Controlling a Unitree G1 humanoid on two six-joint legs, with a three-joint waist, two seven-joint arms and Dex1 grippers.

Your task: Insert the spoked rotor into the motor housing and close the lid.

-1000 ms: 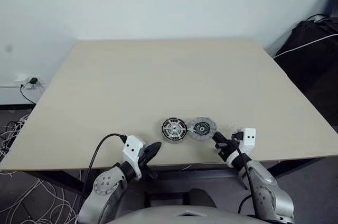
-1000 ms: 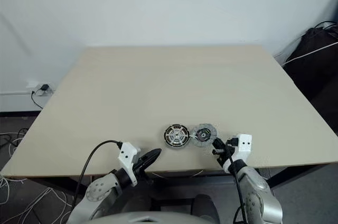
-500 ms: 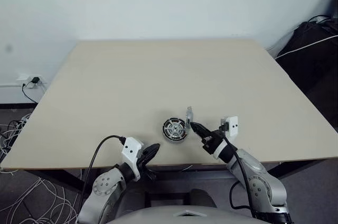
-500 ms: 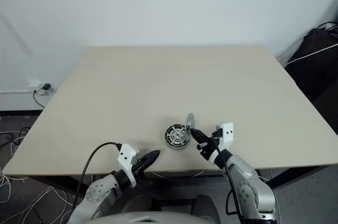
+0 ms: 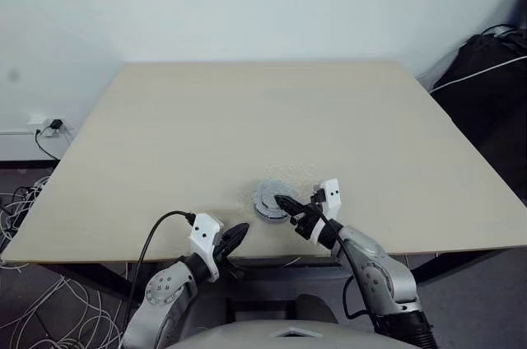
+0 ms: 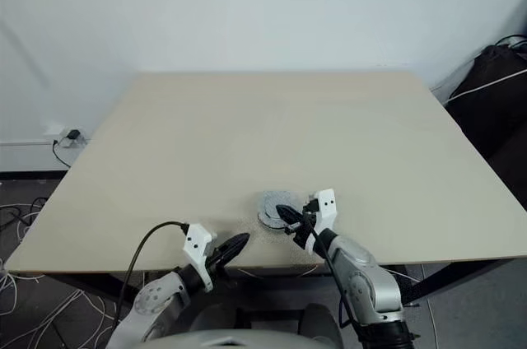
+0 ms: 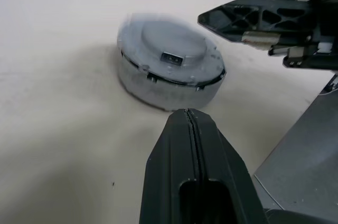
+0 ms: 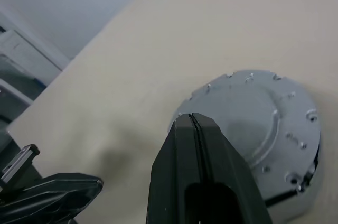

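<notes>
The dull-grey lid (image 5: 270, 196) lies flat on top of the motor housing (image 7: 163, 89), near the table's front edge. It covers the housing's windings, and the spoked rotor is hidden. My right gripper (image 5: 281, 199) is shut, with its tip over the lid's middle; whether it touches the lid I cannot tell. The right wrist view shows that tip over the lid's notched top (image 8: 259, 123). My left gripper (image 5: 237, 234) is shut and empty at the table's front edge, a little to the left of the housing and nearer to me.
The beige table (image 5: 247, 118) stretches bare behind and beside the parts. A black bag (image 5: 486, 77) with a white cable stands off its right side. Cables (image 5: 33, 300) lie on the floor at the left, under a wall socket (image 5: 45, 127).
The lid lay flat to the right of the open housing, stood on edge half a second ago, and now lies on the housing. My right gripper swept left with it. The left arm stayed still.
</notes>
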